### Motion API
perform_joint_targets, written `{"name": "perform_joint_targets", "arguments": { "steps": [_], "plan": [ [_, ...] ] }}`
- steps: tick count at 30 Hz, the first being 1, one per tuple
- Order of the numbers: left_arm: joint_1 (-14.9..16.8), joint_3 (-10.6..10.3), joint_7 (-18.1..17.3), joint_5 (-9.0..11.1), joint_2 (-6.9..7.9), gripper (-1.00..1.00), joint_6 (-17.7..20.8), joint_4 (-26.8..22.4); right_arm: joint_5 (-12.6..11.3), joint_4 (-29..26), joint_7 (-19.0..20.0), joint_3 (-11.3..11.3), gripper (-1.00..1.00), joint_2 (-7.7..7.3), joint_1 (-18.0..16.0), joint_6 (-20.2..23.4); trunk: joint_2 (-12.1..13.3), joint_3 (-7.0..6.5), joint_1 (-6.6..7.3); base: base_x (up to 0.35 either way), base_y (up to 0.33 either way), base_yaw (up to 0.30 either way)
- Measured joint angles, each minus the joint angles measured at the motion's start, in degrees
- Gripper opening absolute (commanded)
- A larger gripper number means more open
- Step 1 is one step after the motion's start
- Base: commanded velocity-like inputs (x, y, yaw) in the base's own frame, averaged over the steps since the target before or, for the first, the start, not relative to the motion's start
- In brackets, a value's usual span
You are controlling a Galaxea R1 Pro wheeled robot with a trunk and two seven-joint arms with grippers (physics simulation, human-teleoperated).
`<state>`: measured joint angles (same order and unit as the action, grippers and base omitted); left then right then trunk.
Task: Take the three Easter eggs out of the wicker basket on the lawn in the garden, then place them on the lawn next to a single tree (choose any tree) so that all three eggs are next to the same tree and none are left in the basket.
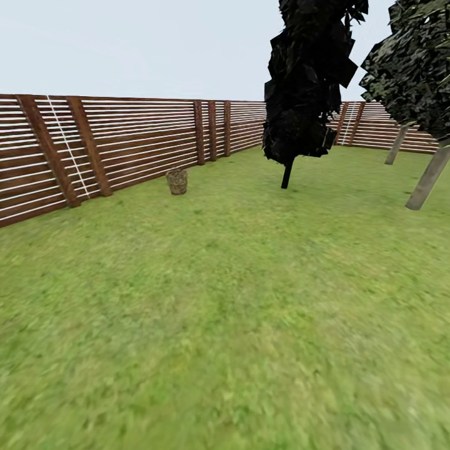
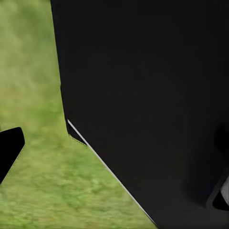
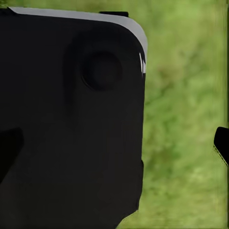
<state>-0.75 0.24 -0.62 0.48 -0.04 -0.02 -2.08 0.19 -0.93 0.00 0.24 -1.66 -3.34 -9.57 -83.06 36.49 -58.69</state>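
The wicker basket [image 1: 177,181] stands small and far off on the lawn [image 1: 237,300], close to the fence at the left. The Easter eggs are hidden at this distance. A tree with a pale-grey trunk [image 1: 429,177] rises at the right edge, and a second one [image 1: 397,145] stands behind it. In the left wrist view my left gripper [image 2: 114,145] hangs open over grass beside my black body, one dark fingertip [image 2: 9,149] at the frame's edge. My right gripper [image 3: 114,143] is open too, with a fingertip [image 3: 222,143] over grass.
A brown slat fence [image 1: 125,144] runs along the left and the back of the garden. A tall dark cypress-shaped tree [image 1: 306,87] stands mid-lawn, right of the basket. Open grass lies between me and the basket.
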Motion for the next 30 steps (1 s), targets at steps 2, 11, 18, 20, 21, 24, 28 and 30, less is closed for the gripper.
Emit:
{"name": "perform_joint_targets", "arguments": {
  "steps": [2,11,18,20,21,24,28,30],
  "plan": [
    [0.0,0.0,0.0,0.0,-0.02,1.00,0.0,0.0,-0.1,0.0,0.0,-0.1,1.00,0.00,0.0,0.0,0.0,0.00,0.00,0.341,0.000,0.000],
    [0.0,0.0,0.0,0.0,-0.02,1.00,0.0,0.0,-0.2,-0.2,0.0,-0.1,1.00,-0.03,0.0,-0.1,0.0,0.00,0.00,0.341,0.000,0.000],
    [0.0,0.0,0.0,0.0,0.10,1.00,0.0,0.0,-0.3,-0.2,0.0,-0.2,1.00,0.16,0.0,-0.1,0.0,0.00,0.00,0.341,0.000,0.000],
    [0.0,0.0,0.0,0.0,0.11,1.00,0.0,0.0,-0.3,-0.2,0.0,-0.2,1.00,0.13,0.0,-0.1,0.0,0.00,0.00,0.341,0.000,0.000],
    [0.0,0.0,0.0,0.0,0.12,1.00,0.0,0.0,-0.3,-0.2,0.0,-0.2,1.00,0.15,0.0,-0.1,0.0,0.00,0.00,0.341,0.000,0.000],
    [0.0,0.0,0.0,0.0,0.12,1.00,0.0,0.0,-0.4,-0.1,0.0,-0.2,1.00,0.30,0.0,-0.1,0.0,0.00,0.00,0.341,0.000,0.000],
    [0.0,0.0,0.0,0.0,0.12,1.00,0.0,0.0,-0.3,-0.2,0.0,-0.3,1.00,0.06,0.0,-0.1,0.0,0.00,0.00,0.341,0.000,0.000],
    [0.0,0.0,0.0,0.0,0.12,1.00,0.0,0.0,-0.3,-0.2,0.0,-0.3,1.00,0.02,0.0,-0.1,0.0,0.00,0.00,0.341,0.000,0.000]
  ]
}}
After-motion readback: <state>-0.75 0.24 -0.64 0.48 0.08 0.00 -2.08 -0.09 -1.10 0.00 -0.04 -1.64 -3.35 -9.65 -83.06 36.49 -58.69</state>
